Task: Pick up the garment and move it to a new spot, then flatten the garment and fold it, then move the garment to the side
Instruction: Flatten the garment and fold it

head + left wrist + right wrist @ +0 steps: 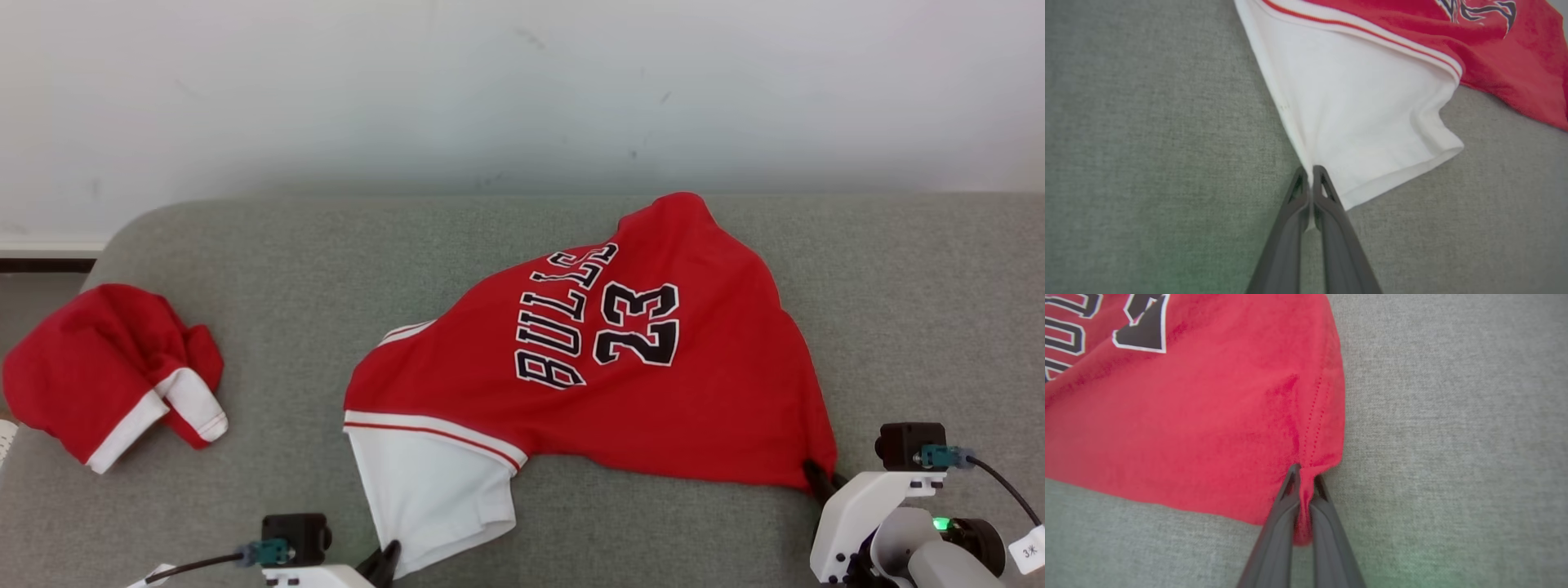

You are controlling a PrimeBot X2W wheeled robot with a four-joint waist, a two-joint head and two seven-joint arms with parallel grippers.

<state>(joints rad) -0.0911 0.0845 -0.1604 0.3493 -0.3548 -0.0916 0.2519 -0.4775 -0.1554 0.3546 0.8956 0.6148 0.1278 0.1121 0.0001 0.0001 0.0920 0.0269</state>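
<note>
Shirt (637, 367), red, lies spread on the grey couch (286, 269), its near edge running left to right between the two grips. Left end effector (384, 563) is clamped on the white sleeve (433, 490); right end effector (816, 474) on the red hem corner (1314, 457).

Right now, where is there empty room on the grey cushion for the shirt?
Bare grey cushion lies between the crumpled red garment and the Bulls 23 jersey, and right of the jersey. It is crowded along the near edge, where the left gripper and right gripper pinch the jersey.
</note>
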